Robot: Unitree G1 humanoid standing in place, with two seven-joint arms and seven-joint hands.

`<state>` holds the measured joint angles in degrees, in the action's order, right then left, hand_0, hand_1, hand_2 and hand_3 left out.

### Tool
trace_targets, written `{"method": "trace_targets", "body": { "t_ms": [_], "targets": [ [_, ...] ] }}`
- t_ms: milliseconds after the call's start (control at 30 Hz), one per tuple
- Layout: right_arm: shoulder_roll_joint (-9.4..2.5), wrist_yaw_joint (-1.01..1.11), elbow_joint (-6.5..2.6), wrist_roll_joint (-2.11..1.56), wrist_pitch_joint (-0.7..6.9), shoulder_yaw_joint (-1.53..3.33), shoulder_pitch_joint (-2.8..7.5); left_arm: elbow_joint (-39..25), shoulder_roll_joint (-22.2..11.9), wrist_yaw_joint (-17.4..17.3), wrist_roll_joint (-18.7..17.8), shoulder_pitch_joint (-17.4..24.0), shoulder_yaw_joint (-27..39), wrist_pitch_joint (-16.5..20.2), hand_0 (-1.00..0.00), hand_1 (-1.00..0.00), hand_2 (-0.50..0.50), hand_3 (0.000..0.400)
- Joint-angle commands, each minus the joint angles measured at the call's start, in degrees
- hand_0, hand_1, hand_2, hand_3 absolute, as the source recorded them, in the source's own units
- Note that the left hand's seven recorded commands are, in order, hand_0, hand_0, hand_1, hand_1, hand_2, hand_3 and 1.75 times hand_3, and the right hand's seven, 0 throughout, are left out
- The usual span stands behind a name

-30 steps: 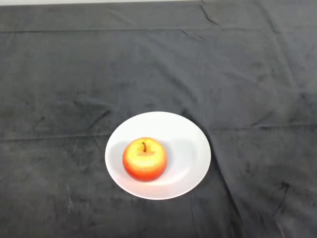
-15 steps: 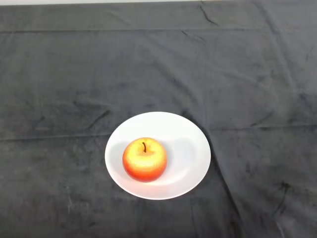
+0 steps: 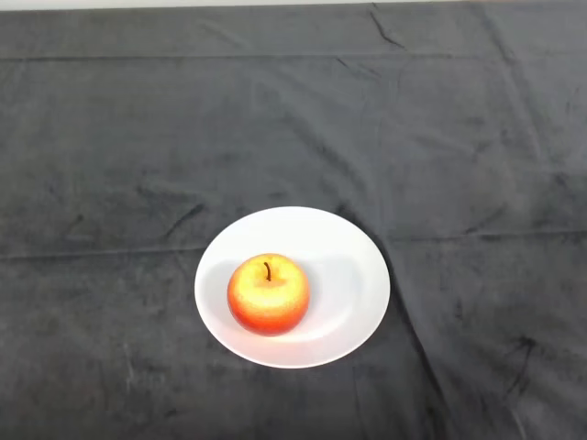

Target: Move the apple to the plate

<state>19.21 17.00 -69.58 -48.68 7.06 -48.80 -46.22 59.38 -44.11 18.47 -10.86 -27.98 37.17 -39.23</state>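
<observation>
The apple [image 3: 268, 294] sits upright, stem up, on the white plate [image 3: 353, 275], in the plate's left half and well inside its rim. My hand is nowhere in the head view, so I cannot say whether it is open or closed. By my judgement the task's one step is done: the fruit rests where it was meant to go, and nothing more is called for but to keep my arm clear of the dish.

The plate lies on the dark cloth [image 3: 138, 137], a little below the middle of the view. Bare cloth spreads wide on all sides of it, with the most room toward the far edge of the table [image 3: 275, 5], and only shallow creases cross the fabric.
</observation>
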Motion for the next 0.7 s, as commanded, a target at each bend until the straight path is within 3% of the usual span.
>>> {"method": "trace_targets", "body": {
  "t_ms": [33,700],
  "targets": [
    [1.46,0.58,0.58,-0.9,-0.51,-0.83,-1.56,2.9,-5.2,0.7,0.1,-1.5,1.2,-1.6,0.0,0.0,0.0,0.0],
    [1.52,0.69,0.38,-0.87,-0.57,-0.89,-1.63,4.3,-5.0,-0.2,0.2,-2.3,0.0,-2.3,0.0,0.0,0.0,0.0]
  ]
}}
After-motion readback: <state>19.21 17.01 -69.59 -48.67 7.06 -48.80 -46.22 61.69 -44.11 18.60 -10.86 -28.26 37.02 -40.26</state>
